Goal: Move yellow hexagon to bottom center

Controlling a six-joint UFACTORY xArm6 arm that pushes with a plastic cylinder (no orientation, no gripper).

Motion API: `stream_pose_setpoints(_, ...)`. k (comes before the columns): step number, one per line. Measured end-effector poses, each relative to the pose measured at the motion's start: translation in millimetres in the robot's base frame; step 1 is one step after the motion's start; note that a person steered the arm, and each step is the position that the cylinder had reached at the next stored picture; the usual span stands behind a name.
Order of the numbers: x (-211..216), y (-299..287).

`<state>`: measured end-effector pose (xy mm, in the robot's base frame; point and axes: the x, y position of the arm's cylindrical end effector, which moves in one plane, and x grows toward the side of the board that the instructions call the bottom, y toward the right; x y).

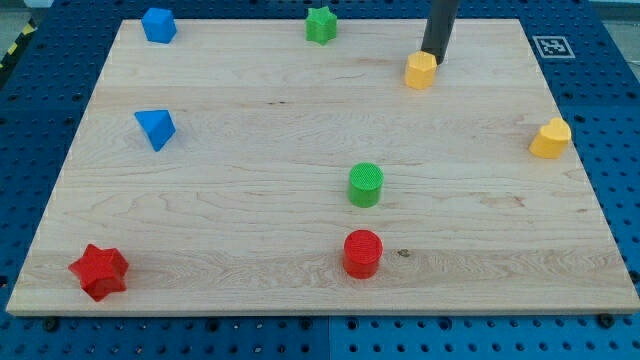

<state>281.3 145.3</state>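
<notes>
My tip (433,59) is at the top of the table, a bit right of the middle. It comes down from the top edge as a dark rod. It has no jaws, so there is nothing to spread or pinch. It is just a bare stick.

The yellow hexagon (421,71) sits right under my tip, a little down and to the left of it. The two look like they touch, or almost touch. I cannot tell which. The hexagon is near the top edge, far from the bottom edge.

The table (250,230) is a pale wood board. It lies on a blue base (610,120) full of small holes. A black and white tag (553,46) is by the top right corner.

Other blocks are spread about. A green star (320,25) is at the top edge, near the middle. A blue block (158,24) is near the top left corner. A blue triangle (156,128) is by the left edge. A red star (99,271) is in the bottom left corner. A green cylinder (366,185) is near the middle of the table. A red cylinder (363,253) is just below it, near the bottom edge. A yellow heart (550,138) is by the right edge.
</notes>
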Motion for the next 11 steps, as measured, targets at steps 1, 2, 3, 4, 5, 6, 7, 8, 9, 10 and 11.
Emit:
stream_pose_setpoints(1,17.9,-4.2)
stream_pose_setpoints(2,52.4,-12.7)
stream_pose_setpoints(3,74.2,-42.0)
stream_pose_setpoints(4,93.9,-76.2)
stream_pose_setpoints(5,108.8,-104.1)
stream_pose_setpoints(6,116.4,-133.0)
stream_pose_setpoints(7,129.1,-153.4)
stream_pose_setpoints(8,149.6,-169.7)
stream_pose_setpoints(9,176.3,-185.4)
stream_pose_setpoints(10,203.4,-206.8)
stream_pose_setpoints(11,222.0,-223.6)
